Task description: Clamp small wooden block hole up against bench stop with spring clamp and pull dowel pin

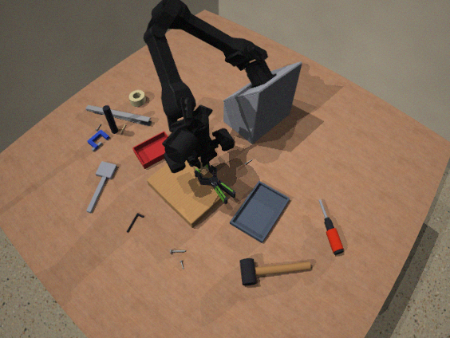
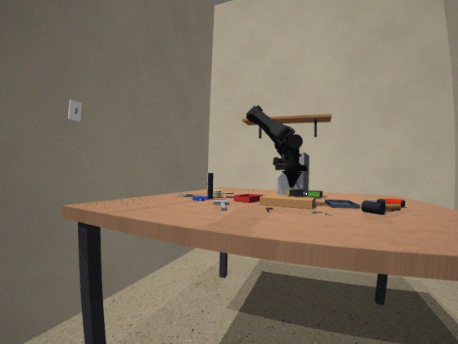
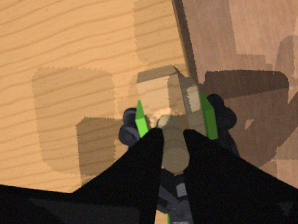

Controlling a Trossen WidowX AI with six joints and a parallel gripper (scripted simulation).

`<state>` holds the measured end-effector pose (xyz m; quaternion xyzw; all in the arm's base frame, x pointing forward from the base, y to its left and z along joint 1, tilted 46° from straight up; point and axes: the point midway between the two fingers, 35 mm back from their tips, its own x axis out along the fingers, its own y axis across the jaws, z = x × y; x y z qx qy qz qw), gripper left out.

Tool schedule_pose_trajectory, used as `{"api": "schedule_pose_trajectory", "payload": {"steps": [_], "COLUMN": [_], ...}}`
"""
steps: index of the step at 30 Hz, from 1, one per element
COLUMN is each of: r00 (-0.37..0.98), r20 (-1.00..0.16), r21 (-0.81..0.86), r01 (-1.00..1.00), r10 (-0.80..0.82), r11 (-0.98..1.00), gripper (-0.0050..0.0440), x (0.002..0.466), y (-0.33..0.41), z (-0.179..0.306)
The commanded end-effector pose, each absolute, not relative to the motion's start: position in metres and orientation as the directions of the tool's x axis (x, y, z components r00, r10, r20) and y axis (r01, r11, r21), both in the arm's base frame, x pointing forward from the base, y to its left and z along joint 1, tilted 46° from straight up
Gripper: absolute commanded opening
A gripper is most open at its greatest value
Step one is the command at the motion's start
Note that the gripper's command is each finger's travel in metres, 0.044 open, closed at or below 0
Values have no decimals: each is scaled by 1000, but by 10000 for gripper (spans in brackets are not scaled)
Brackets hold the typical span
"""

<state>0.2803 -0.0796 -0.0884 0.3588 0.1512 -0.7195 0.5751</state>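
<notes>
The wooden board (image 1: 181, 193) lies mid-table. In the wrist view the small wooden block (image 3: 160, 92) lies on the board at the board's edge. The green-and-black spring clamp (image 1: 217, 186) sits at that edge, and its green jaws stand on either side of the block. My gripper (image 3: 171, 139) is straight above the block and shut on the tan dowel pin (image 3: 174, 149), which stands upright between the fingertips. I cannot tell whether the pin's lower end is still in the hole. The arm hides the block in the top view.
A red tray (image 1: 151, 149) lies left of the board, a grey tray (image 1: 260, 210) right of it. A grey box (image 1: 263, 103) stands behind. A mallet (image 1: 273, 269), a screwdriver (image 1: 331, 231), a hex key (image 1: 135, 222), screws (image 1: 178, 251) and a blue clamp (image 1: 96, 138) lie around.
</notes>
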Motion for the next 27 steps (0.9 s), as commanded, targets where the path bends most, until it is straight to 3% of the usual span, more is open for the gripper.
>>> {"api": "schedule_pose_trajectory", "payload": {"steps": [1, 14, 27], "r00": [-78, -78, -78], "r20": [-691, -691, -691], "r21": [271, 430, 440], "r01": [893, 755, 743], "r10": [-719, -719, -719], "r11": [-358, -495, -504], "gripper": [0, 0, 0], "x": [281, 281, 281], "y": [-78, -78, -77], "z": [-87, -86, -86]}}
